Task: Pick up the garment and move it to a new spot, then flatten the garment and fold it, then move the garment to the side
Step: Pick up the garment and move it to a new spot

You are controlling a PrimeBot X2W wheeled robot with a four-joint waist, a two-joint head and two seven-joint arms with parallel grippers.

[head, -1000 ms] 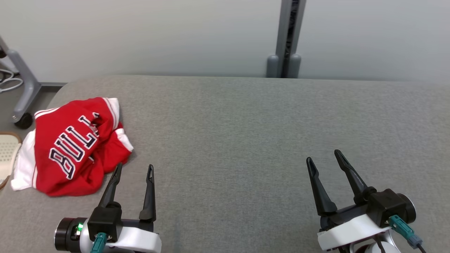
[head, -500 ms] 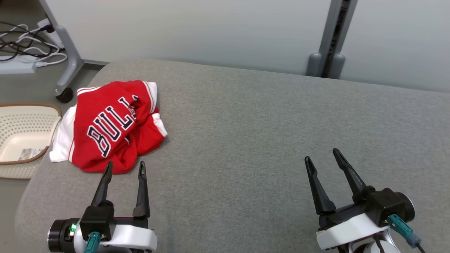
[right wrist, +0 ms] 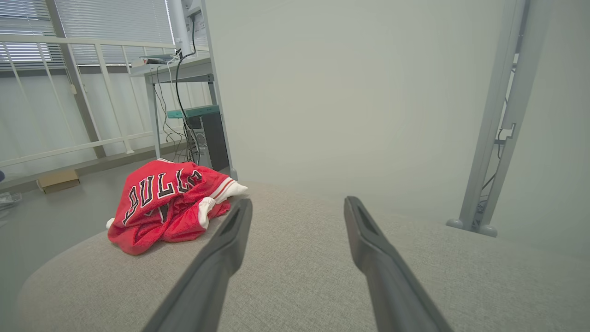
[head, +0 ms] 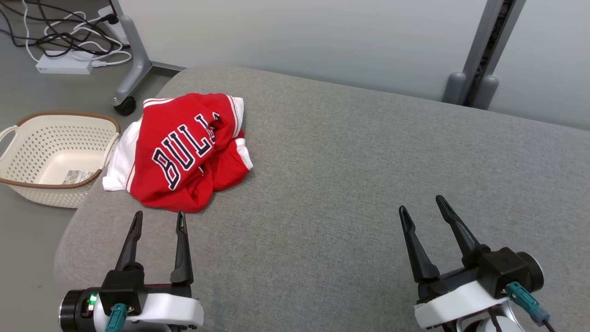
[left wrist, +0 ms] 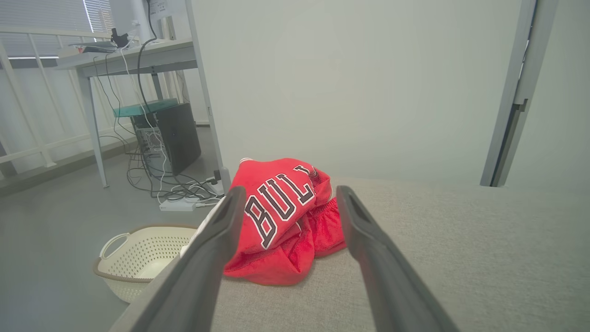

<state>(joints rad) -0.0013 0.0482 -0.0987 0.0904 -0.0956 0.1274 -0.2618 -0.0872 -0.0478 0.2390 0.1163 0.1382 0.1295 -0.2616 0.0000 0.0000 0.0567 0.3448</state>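
Red crumpled jersey with dark lettering [head: 184, 152] lies bunched just ahead of the left claw [head: 159, 214], far from the right claw [head: 421, 203]. Both gape wide, empty. Pickup, flattening and folding all remain.

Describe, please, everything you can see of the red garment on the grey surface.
The garment is red with white trim and thin stripes, and it looks like a mesh sports fabric. Dark, white-edged letters reading "BULL" run across it. It lies crumpled in a loose heap near the far left corner of the padded surface, and its white edge reaches the left rim. Nothing holds it: the open left gripper stops just short of its near edge.
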